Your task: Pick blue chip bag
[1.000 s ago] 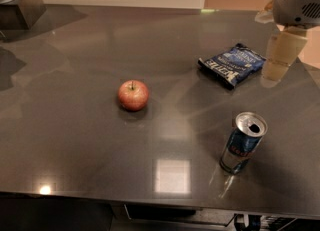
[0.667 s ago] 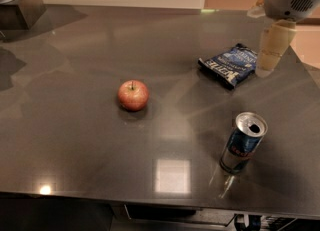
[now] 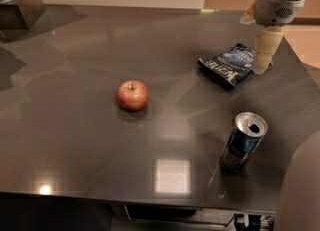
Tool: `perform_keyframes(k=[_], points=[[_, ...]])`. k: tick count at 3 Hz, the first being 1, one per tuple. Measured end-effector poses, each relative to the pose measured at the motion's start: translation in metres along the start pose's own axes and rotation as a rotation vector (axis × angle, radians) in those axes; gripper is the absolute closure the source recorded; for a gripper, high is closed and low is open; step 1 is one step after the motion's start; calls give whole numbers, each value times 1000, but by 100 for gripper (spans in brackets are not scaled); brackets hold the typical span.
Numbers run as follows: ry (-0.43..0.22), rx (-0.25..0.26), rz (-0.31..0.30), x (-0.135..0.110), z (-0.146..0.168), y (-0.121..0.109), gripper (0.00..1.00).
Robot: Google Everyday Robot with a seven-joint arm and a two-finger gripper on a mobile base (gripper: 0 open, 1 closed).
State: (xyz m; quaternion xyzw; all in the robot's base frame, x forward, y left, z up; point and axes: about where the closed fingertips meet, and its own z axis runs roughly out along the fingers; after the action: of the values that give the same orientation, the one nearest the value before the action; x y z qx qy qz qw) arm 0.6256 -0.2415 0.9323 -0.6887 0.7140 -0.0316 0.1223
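Note:
The blue chip bag (image 3: 230,64) lies flat on the dark table (image 3: 75,125) at the right rear, dark blue with white lettering. My gripper (image 3: 262,65) hangs from the arm at the upper right, its pale tip just at the bag's right edge and well above the table. I cannot tell whether it touches the bag.
A red apple (image 3: 133,95) sits near the table's middle. An upright blue-and-silver drink can (image 3: 243,142) stands at the front right. A dark block (image 3: 20,7) with a bowl on it is at the far left corner. The table's right edge runs diagonally behind the gripper.
The gripper has moved left and away from the camera, from beside the bag's right side to right at its right edge. The bag, apple and can have not moved.

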Motion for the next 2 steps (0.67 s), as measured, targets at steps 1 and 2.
perform_keyframes(k=[1,2], points=[[23,-17,-23,18,28,-15,0],[40,-41,-45,30,51,-24,0]])
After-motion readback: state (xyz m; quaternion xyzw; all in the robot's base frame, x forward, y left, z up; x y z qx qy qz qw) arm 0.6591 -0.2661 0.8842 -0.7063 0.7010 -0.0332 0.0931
